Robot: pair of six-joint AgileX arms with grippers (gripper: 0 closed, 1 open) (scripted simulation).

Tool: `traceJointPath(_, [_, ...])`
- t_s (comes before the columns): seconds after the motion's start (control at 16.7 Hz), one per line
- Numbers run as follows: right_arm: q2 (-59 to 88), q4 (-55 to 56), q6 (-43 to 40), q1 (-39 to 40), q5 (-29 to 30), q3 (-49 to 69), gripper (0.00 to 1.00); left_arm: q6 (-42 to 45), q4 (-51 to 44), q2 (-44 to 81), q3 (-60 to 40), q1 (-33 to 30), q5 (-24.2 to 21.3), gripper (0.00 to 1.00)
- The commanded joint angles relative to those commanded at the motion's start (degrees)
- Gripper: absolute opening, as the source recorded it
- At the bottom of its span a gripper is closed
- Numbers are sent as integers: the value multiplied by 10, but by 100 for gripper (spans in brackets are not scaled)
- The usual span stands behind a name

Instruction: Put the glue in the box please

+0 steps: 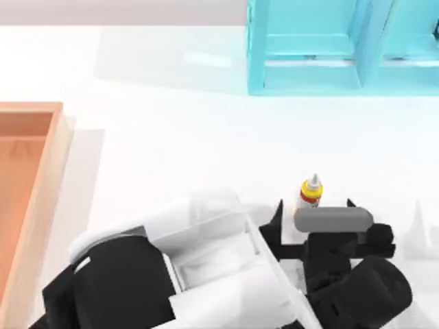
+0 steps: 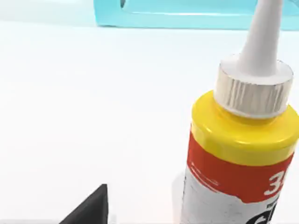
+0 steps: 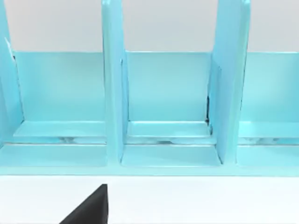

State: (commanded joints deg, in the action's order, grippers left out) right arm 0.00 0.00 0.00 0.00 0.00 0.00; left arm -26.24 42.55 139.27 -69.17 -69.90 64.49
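Yellow plastic glue (image 1: 311,192) upright, white cone nozzle, between spread left hand (image 1: 315,205) fingers, wooden box (image 1: 41,178) well apart.

Bright even light, washed-out white table (image 1: 185,137), faint soft shadows (beside the box (image 1: 41,205)), no glare

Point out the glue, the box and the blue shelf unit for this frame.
glue (image 1: 311,194): top view, on its yellow shoulder and label.
box (image 1: 53,179): top view, on its pale right rim, at the table's left.
blue shelf unit (image 1: 309,77): top view, on its front bottom ledge.
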Motion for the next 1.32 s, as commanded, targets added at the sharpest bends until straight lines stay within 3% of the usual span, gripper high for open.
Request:
traceJointPath(0.18, [0, 0, 0, 0, 0, 0, 100, 42, 41, 22, -19, 40, -35, 100])
traceJointPath(0.48, [0, 0, 0, 0, 0, 0, 100, 48, 47, 26, -21, 45, -41, 100])
traceJointPath(1.26, [0, 0, 0, 0, 0, 0, 100, 48, 47, 26, -21, 45, -41, 2])
traceJointPath(1.32, [0, 0, 0, 0, 0, 0, 100, 48, 47, 26, -21, 45, -41, 0])
